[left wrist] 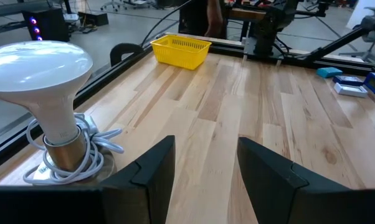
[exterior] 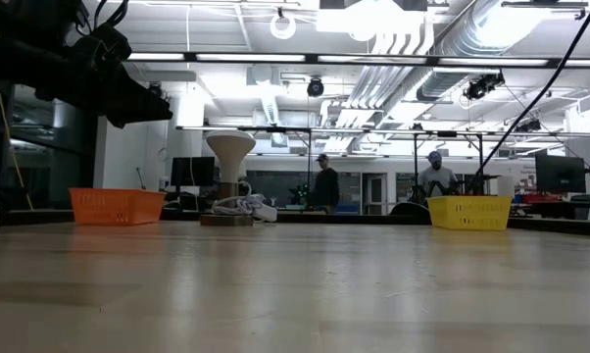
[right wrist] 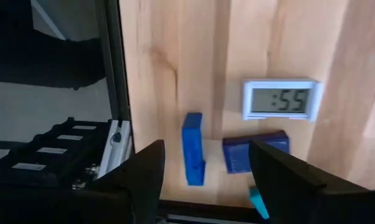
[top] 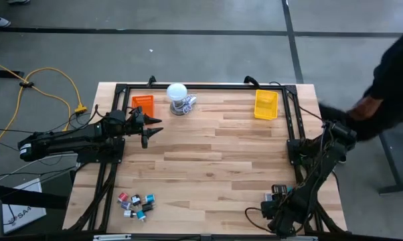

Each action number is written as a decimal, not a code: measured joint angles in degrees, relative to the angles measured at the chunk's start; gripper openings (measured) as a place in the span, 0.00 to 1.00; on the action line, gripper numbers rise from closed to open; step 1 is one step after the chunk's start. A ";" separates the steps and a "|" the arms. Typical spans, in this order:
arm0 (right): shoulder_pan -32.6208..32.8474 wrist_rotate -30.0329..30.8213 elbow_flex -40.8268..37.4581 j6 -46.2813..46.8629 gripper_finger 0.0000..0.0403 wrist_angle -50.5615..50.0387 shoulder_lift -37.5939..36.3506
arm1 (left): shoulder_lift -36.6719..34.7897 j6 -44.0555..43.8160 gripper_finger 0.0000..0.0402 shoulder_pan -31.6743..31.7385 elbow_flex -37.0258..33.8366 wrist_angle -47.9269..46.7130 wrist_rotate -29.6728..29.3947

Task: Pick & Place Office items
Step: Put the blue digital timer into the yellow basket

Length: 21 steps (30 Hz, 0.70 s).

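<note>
Our left gripper hangs above the table's far left part with its fingers parted and empty, just beside the orange tray and the lamp-like white bulb with its coiled cord. Our right gripper is moving at the near right corner, spread wide over a blue block and a small digital clock. Most office items lie clustered at the near left edge. We judge the left gripper is clear of the cord.
</note>
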 joint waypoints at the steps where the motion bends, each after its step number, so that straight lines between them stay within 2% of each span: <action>1: 0.23 -0.37 0.26 0.40 0.55 -0.02 0.84 | -0.02 0.01 0.42 0.00 0.00 0.00 0.00; 10: 1.47 -2.43 0.36 2.83 0.55 1.11 7.07 | -0.02 0.01 0.42 0.00 0.00 -0.01 -0.01; 21: 2.56 -1.88 0.36 6.09 0.55 4.59 8.54 | -0.02 0.01 0.42 0.00 0.00 0.01 0.00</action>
